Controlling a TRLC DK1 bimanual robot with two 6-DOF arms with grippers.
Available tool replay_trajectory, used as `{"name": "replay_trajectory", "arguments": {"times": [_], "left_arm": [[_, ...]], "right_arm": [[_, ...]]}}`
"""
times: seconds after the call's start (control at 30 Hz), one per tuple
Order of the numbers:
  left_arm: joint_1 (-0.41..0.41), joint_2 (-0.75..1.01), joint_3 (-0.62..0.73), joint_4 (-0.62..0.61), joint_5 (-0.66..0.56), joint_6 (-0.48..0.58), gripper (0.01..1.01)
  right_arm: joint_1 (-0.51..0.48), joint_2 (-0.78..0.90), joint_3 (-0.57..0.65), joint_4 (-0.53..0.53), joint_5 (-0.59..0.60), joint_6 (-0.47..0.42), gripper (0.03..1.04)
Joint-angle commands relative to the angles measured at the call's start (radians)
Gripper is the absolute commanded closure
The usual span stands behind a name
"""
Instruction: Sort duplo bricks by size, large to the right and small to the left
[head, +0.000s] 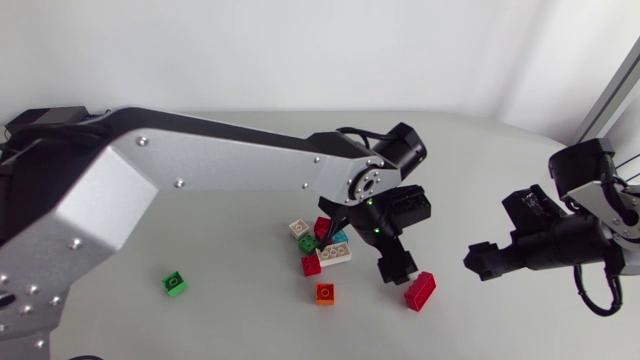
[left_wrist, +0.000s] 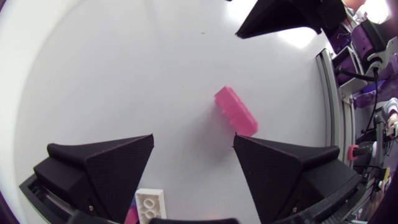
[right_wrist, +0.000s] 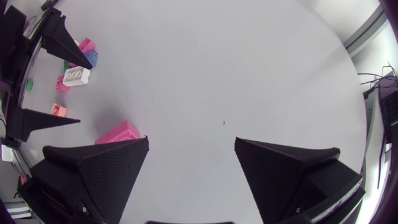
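Gripper of the left arm (left_wrist: 193, 137) stands with fingers apart, empty. Red oblong plastic duplo brick (left_wrist: 236, 111) lies on the white table (left_wrist: 124, 62) just ahead of it, long axis skewed. Right gripper (head: 478, 262), likewise spread and empty, is farther off.

Overhead camera, two low wrist cameras, one common brick (head: 420, 290)

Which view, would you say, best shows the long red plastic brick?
Left wrist view: the red brick lies whole, close ahead of the left gripper. Head view shows it small; right wrist view, partly behind a finger.
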Motion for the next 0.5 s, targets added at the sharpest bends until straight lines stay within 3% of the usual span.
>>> {"name": "replay_trajectory", "arguments": {"times": [0.0,0.2,0.47], "left_arm": [[0.035,-0.094,-0.064,-0.055,-0.036,-0.027,0.046],[0.044,-0.327,-0.385,-0.061,-0.056,0.06,0.046],[0.008,-0.32,-0.472,-0.044,-0.056,0.051,0.046]], "right_arm": [[-0.02,-0.01,-0.012,-0.014,-0.002,-0.031,0.07],[-0.023,-0.021,-0.03,-0.01,-0.03,-0.034,0.07],[-0.026,-0.076,-0.061,-0.015,-0.039,-0.035,0.07]]}}
